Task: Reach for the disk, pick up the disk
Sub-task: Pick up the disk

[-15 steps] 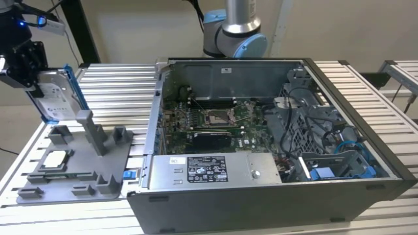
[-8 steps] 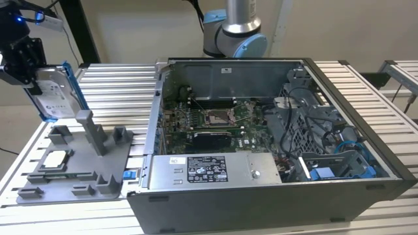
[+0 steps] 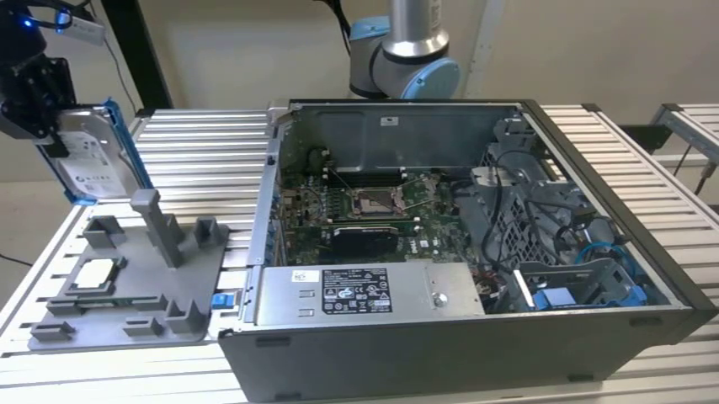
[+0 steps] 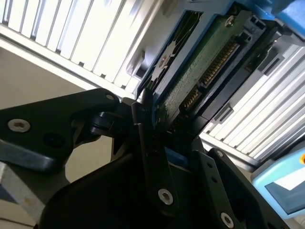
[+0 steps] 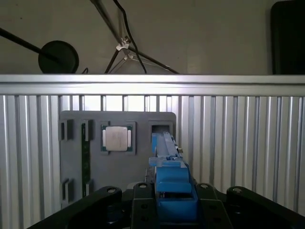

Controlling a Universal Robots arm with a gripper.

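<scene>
The disk (image 3: pixel 93 160) is a silver-grey drive with a white label and blue rails. It hangs on edge in the air at the exterior view's far left, above the grey fixture (image 3: pixel 135 278). My gripper (image 3: pixel 39 101) is shut on the disk from above. The second wrist view shows the disk's green circuit board and connector (image 4: pixel 202 71) clamped between the black fingers (image 4: pixel 143 124). In the first wrist view its blue rail (image 5: pixel 170 179) runs away from the gripper (image 5: pixel 171 202), over the fixture's slot (image 5: pixel 159 128).
An open computer case (image 3: pixel 629 278) fills the middle of the slatted table (image 3: pixel 202 143), with a long grey stickered box (image 3: pixel 359 290) at its front. The fixture holds a small square silver chip (image 3: pixel 96 273) and upright posts (image 3: pixel 157 223). The arm's base (image 3: pixel 405 50) stands behind the case.
</scene>
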